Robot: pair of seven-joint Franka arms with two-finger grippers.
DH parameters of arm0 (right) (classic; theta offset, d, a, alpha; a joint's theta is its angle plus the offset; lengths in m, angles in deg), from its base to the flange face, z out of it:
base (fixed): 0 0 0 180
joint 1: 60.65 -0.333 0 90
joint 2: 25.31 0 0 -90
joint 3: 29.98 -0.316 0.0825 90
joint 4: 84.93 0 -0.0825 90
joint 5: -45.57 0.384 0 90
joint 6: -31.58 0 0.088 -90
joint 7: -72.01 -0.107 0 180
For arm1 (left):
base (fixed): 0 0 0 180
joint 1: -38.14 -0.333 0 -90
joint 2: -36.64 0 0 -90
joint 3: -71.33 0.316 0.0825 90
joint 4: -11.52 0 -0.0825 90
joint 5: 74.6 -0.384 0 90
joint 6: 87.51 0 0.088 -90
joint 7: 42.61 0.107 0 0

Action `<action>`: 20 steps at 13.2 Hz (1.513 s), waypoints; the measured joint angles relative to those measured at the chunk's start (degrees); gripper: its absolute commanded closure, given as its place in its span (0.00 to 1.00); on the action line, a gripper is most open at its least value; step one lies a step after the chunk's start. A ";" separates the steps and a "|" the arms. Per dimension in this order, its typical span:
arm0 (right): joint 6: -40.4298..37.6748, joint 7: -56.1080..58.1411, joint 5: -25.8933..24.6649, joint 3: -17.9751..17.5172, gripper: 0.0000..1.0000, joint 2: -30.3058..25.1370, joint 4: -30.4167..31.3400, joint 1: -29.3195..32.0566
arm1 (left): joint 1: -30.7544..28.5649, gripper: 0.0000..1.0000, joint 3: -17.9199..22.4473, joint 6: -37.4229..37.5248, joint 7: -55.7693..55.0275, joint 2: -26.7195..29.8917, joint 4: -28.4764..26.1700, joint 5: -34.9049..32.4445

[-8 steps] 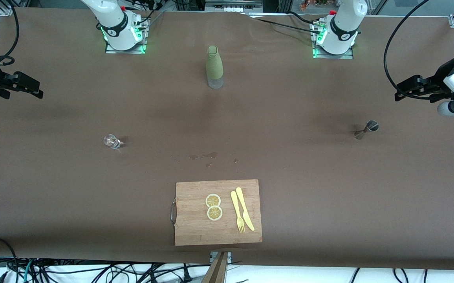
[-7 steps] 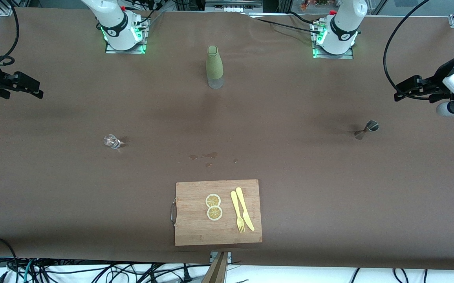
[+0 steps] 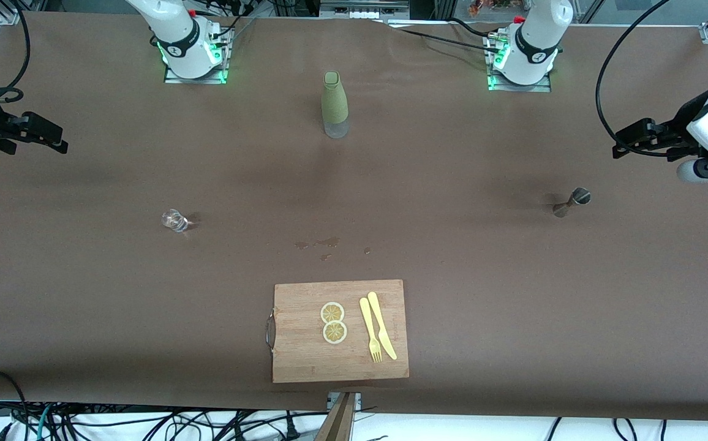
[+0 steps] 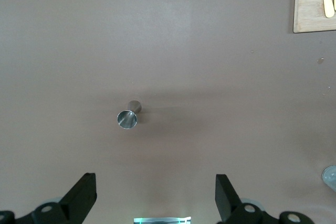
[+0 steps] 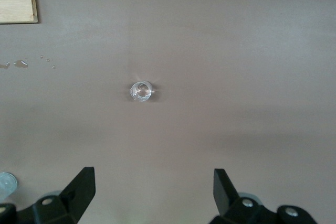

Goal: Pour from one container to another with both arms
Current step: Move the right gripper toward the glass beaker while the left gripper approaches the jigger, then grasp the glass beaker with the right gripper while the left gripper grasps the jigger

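A small clear glass [image 3: 174, 220] [image 5: 141, 91] stands on the brown table toward the right arm's end. A metal jigger [image 3: 572, 202] [image 4: 127, 118] stands toward the left arm's end. Both arms hang high over the table's two ends. My right gripper [image 3: 60, 144] [image 5: 154, 176] is open and empty, up in the air, with the glass on the table ahead of its fingers. My left gripper [image 3: 618, 146] [image 4: 155, 182] is open and empty too, with the jigger on the table ahead of its fingers.
A green-sleeved bottle [image 3: 334, 104] stands mid-table near the bases. A wooden cutting board [image 3: 305, 355] lies near the front edge, bearing two lemon slices [image 3: 333, 322], a yellow fork [image 3: 370, 329] and a knife [image 3: 382, 324]. Wet spots [image 3: 323, 244] mark the cloth.
The left arm's hand has barely moved in the front view. The right arm and all objects on the table have stayed put.
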 measured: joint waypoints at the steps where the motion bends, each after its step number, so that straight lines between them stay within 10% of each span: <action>1: 0.00 0.02 0.00 -0.03 0.00 0.38 0.00 -0.03 | -0.13 0.00 0.05 0.00 0.00 -0.02 -0.01 0.00; 5: 0.03 1.46 0.30 0.06 0.00 2.78 -0.03 0.06 | -2.59 0.00 0.27 0.09 2.83 -1.69 -0.30 0.00; 11: 0.01 29.32 1.49 1.20 0.00 6.64 -0.01 1.67 | -8.81 0.00 6.80 1.73 37.39 -3.91 -1.77 6.34; 20: 0.17 79.18 24.21 1.75 0.00 21.61 0.05 14.45 | -14.94 0.00 25.55 2.71 97.85 -12.03 -19.17 29.91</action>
